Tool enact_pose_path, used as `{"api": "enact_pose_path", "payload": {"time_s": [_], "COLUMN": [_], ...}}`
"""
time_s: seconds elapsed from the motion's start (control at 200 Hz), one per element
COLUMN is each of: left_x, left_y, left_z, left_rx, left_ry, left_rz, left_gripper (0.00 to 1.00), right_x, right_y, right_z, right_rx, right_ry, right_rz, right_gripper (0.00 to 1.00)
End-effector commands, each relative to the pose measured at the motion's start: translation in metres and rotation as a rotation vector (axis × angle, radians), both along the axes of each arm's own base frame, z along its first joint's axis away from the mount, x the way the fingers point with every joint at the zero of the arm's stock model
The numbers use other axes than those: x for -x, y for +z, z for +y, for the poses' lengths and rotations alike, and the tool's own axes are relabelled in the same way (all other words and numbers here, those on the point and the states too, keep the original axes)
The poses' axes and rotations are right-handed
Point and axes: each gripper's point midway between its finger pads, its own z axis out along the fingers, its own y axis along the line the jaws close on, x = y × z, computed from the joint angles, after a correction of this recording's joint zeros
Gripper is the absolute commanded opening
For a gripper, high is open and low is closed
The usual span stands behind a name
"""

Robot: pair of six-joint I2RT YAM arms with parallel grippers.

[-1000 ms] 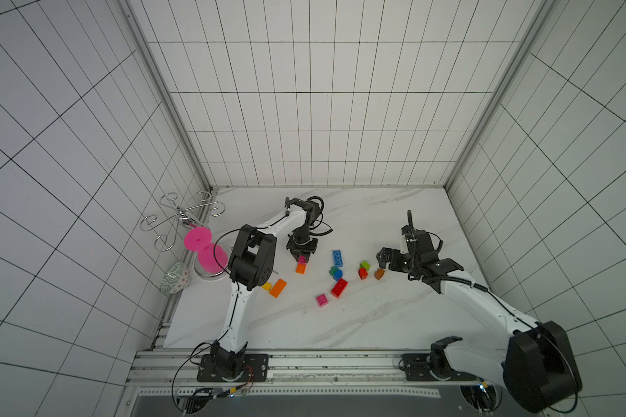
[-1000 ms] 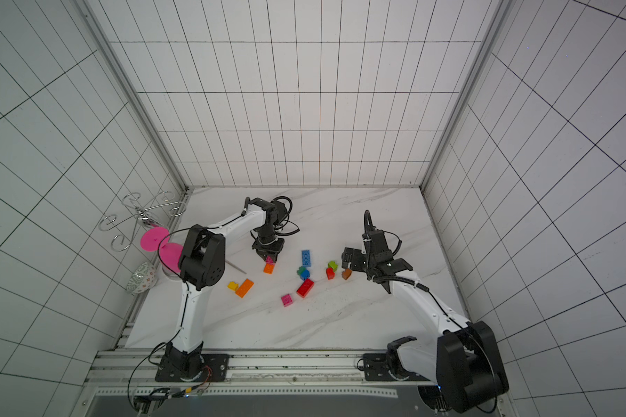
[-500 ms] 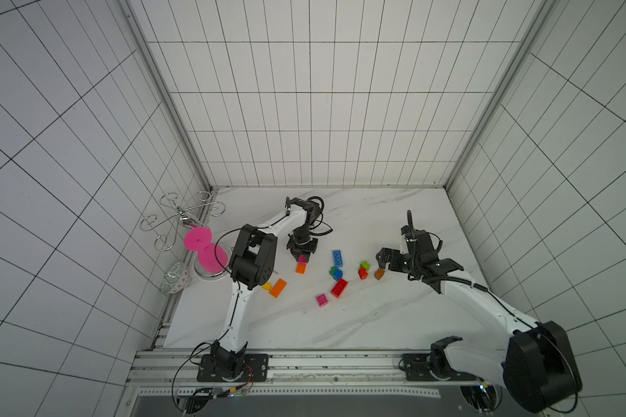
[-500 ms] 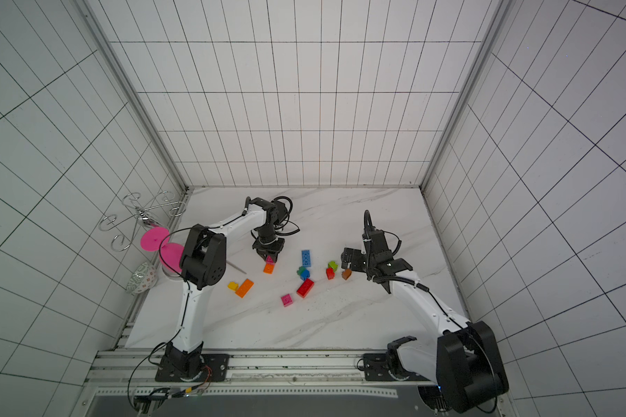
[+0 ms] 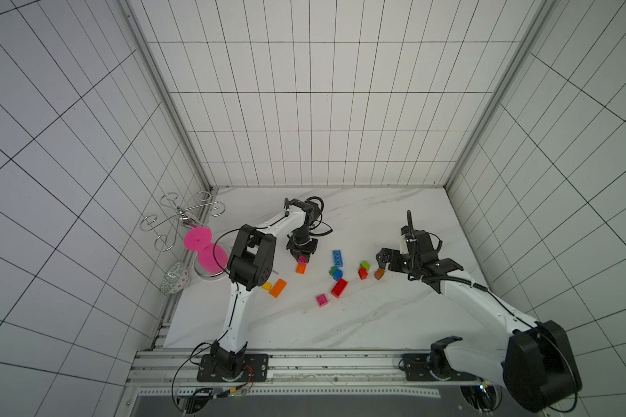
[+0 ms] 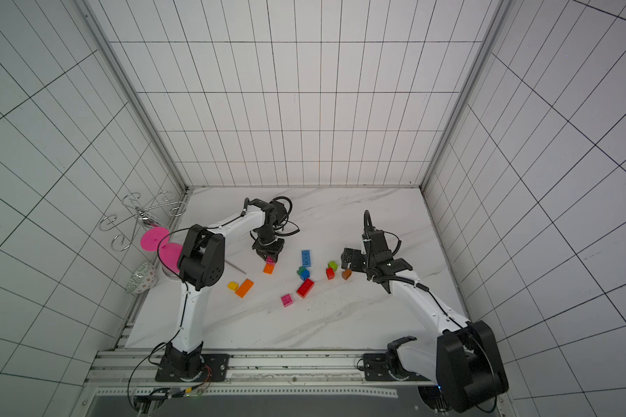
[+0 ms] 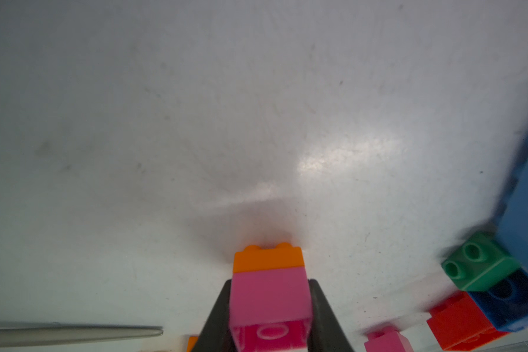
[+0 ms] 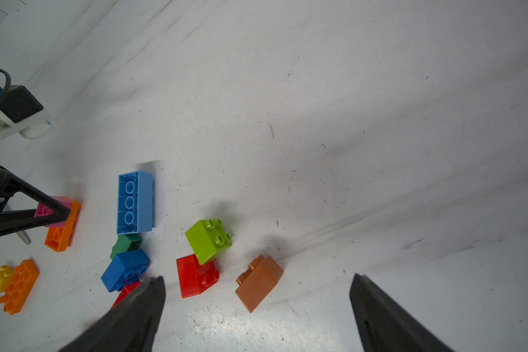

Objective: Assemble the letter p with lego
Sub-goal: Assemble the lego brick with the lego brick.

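Nothing has moved. Lower centre, left end effector (image 7: 270, 285) clamps flat sides of seemingly light, rigid pink brick (image 7: 270, 303); right end effector (image 8: 257, 277) gapes.

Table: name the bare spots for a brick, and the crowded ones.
Bare: the front strip between the loose pink brick and the rail; the back, from right gripper to the wall. Crowded: the middle, from it to left gripper.

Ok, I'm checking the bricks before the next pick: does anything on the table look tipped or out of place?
The light blue brick lies with its hollow underside showing, and the brown brick is tipped, studs sideways. A thin metal rod lies near the small orange brick.
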Motion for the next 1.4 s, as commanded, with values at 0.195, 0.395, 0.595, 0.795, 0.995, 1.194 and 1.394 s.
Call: {"api": "enact_pose_path", "payload": {"time_s": [0.195,0.395,0.595,0.795,0.995,1.194,1.394], "left_x": [0.0,-0.004,-0.008,-0.009,-0.016,-0.013,0.01], "left_y": [-0.022,-0.007,0.007,0.01,0.041,0.073,0.077], "left_z": [-0.017,-0.024,-0.03,-0.03,-0.036,-0.031,-0.014], "left_rx": [0.07,0.111,0.145,0.15,0.202,0.249,0.303], "left_ry": [-0.011,-0.004,-0.001,0.001,0.019,0.069,0.152], "left_rz": [0.014,-0.007,-0.033,-0.039,-0.117,-0.234,-0.323], "left_gripper": [0.12,0.23,0.39,0.48,0.54,0.67,0.8], "right_x": [-0.001,-0.002,-0.001,0.0,0.001,0.002,0.003], "right_y": [0.0,0.0,-0.001,-0.002,-0.001,-0.004,-0.007], "right_z": [0.002,0.003,0.006,0.008,0.011,0.017,0.025], "right_rx": [-0.002,-0.008,-0.015,-0.02,-0.034,-0.036,-0.033], "right_ry": [0.013,0.018,0.028,0.038,0.055,0.08,0.113], "right_rz": [0.01,0.015,0.02,0.025,0.03,0.041,0.042], "right_gripper": [0.98,0.98,0.99,0.99,0.99,0.99,0.99]}}
